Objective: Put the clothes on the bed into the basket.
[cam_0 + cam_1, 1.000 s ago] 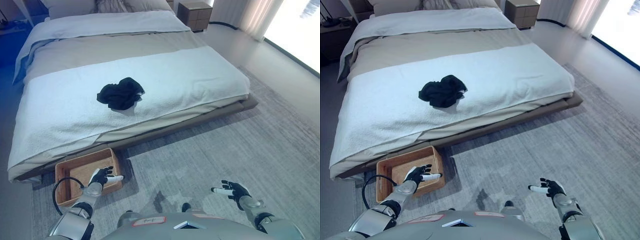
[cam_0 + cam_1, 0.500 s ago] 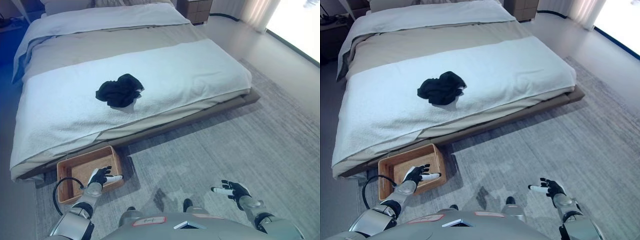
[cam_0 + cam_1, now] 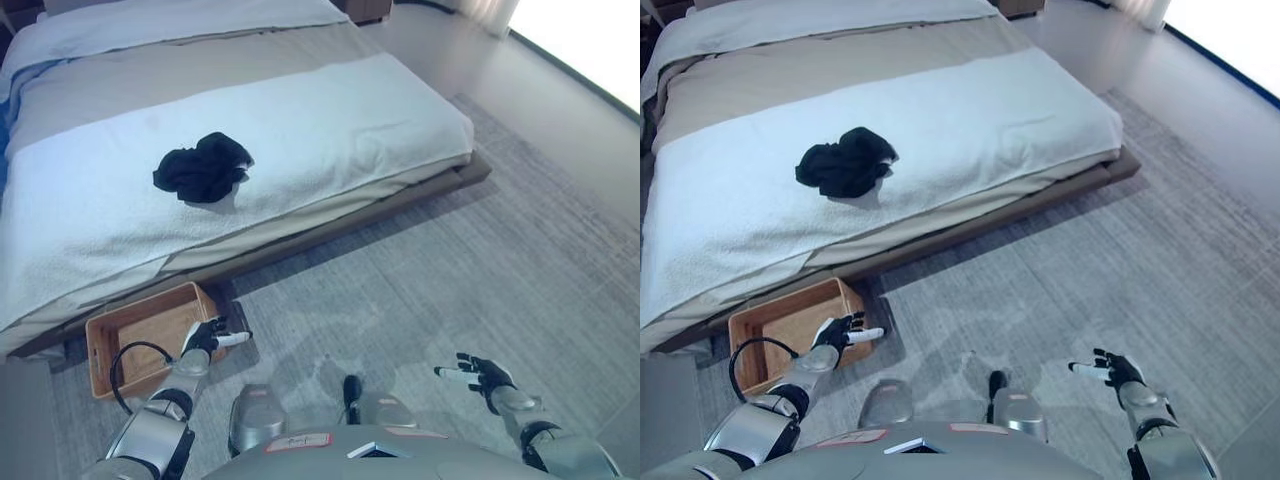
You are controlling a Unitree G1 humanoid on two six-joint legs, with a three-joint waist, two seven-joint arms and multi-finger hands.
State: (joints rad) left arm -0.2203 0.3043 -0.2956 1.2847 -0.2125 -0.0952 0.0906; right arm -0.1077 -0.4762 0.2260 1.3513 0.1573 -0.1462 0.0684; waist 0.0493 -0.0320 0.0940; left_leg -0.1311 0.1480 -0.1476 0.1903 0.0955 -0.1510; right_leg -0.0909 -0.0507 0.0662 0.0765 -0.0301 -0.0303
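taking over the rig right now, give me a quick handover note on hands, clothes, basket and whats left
Left hand: open, holding nothing, low over the near right corner of the basket.
Right hand: open, holding nothing, out over the grey rug to the right.
Black clothes: one crumpled heap on the white blanket of the bed, untouched.
Basket: on the floor against the near edge of the bed, toward its left; nothing shows in the part of its inside that is visible.
Done: nothing moved yet.
Left: get close to the bed, pick up the black clothes, drop them into the basket.
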